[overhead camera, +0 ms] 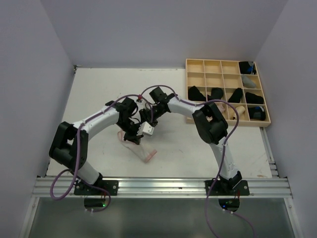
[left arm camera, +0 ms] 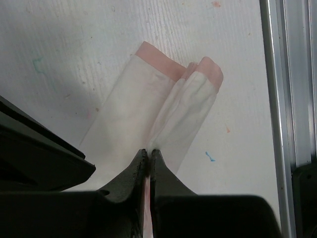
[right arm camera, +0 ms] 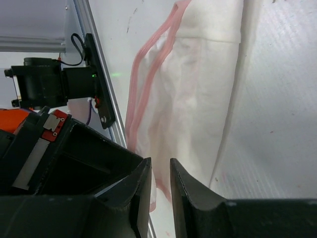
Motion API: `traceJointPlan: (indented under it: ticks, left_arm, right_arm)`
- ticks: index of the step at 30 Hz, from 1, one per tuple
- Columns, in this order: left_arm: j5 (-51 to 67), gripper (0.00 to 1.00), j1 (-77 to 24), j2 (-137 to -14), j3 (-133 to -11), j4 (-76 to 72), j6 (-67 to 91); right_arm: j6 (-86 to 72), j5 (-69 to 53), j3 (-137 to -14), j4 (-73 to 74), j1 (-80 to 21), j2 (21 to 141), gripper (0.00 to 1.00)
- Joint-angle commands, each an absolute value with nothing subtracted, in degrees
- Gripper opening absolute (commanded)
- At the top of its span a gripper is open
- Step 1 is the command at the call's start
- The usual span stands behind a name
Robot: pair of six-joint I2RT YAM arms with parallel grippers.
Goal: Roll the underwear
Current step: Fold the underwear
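Note:
The whitish underwear with pink edging (overhead camera: 148,155) lies partly lifted on the table between my two grippers. In the left wrist view my left gripper (left arm camera: 148,151) is shut on a pinched fold of this underwear (left arm camera: 148,109), which spreads away from the tips onto the table. My left gripper shows in the top view (overhead camera: 133,137). My right gripper (overhead camera: 147,124) hovers close beside it. In the right wrist view its jaws (right arm camera: 161,166) stand a narrow gap apart just over the cloth (right arm camera: 198,89), with the pink edge showing through the gap.
The pale wooden grid tray (overhead camera: 198,64) stands at the back right, with several black rolled underwear (overhead camera: 195,93) in its cells. The aluminium rail runs along the near table edge (overhead camera: 163,186), close to the cloth in the left wrist view (left arm camera: 285,99).

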State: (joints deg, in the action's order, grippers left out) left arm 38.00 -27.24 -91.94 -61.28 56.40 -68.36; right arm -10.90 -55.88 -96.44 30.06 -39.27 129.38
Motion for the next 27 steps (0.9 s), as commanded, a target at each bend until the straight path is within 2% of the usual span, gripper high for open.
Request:
traceJointPlan:
  ticks: [1, 10, 27]
  left_arm:
    - [38.3, 0.0, -27.6, -92.4, -62.8, 55.5, -69.0]
    - [37.4, 0.0, -27.7, -94.1, -64.8, 54.1, -68.5]
    - [34.6, 0.0, -27.6, -100.2, -64.9, 44.3, -64.5]
  right_arm:
    - [-9.7, -58.3, -99.4, 35.1, -39.8, 131.1, 0.25]
    - [-7.3, -51.1, -102.0, 39.2, -40.1, 137.3, 0.22]
    - [-7.6, -51.9, -102.0, 38.9, -40.0, 137.7, 0.21]
